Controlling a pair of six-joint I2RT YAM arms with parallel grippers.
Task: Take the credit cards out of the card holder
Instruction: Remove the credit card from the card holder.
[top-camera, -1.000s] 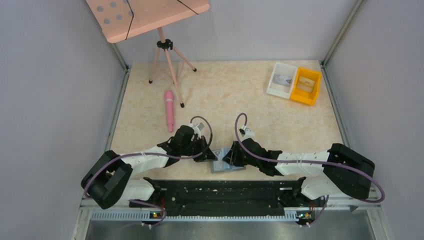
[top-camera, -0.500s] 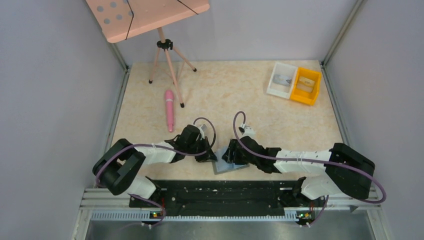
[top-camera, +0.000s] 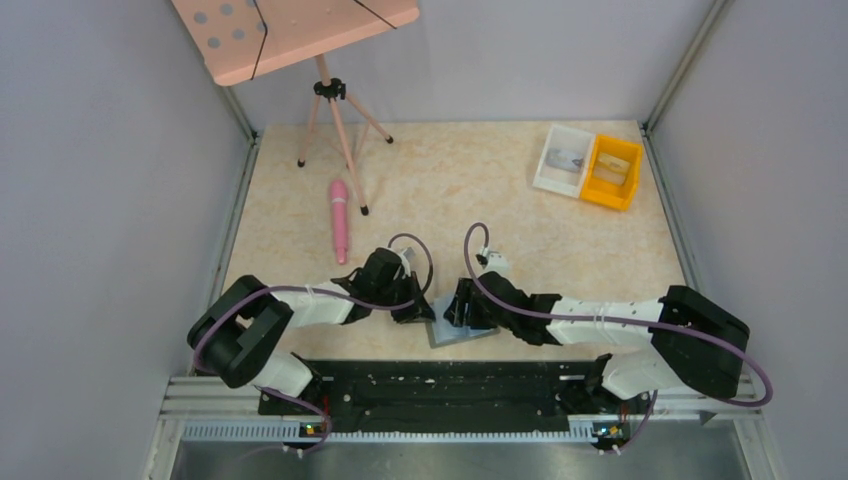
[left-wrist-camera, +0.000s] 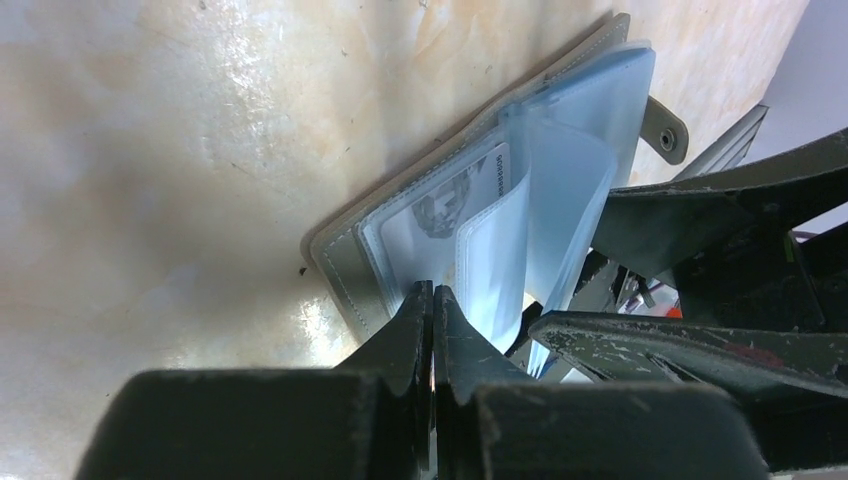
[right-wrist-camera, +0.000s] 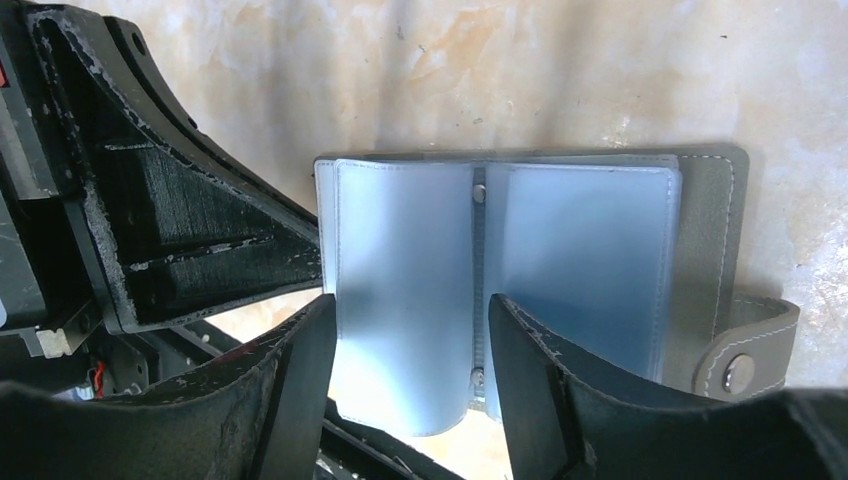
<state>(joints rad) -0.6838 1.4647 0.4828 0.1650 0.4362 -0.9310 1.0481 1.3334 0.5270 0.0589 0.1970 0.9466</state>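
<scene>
- Holder (top-camera: 462, 333) lies open at the near edge of the table (top-camera: 480, 200), between both grippers.
- Right gripper (right-wrist-camera: 410, 318) has just spread its jaws and now straddles a sleeve (right-wrist-camera: 400, 250).
- Left gripper (left-wrist-camera: 432, 305) has pressed shut at the holder's edge (whether it pinches anything is unclear).
- Card (left-wrist-camera: 448, 205) sits pocketed, so no card looks pulled yet.

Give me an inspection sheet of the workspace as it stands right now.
Surface: beige marbled table, bare between the items.
Job's things: card holder lies open near the arms, clear sleeves fanned; one card shows in a sleeve.
Clutter: pink stick, tripod stand, white bin and yellow bin at the far right.
Grippers: left gripper shut, fingers at the holder's edge; whether they pinch a sleeve, cannot tell. Right gripper open, fingers either side of a sleeve.
Cables: purple cables loop up from both wrists.
Surroundings: grey walls, metal frame rails, a pink board on the tripod.
</scene>
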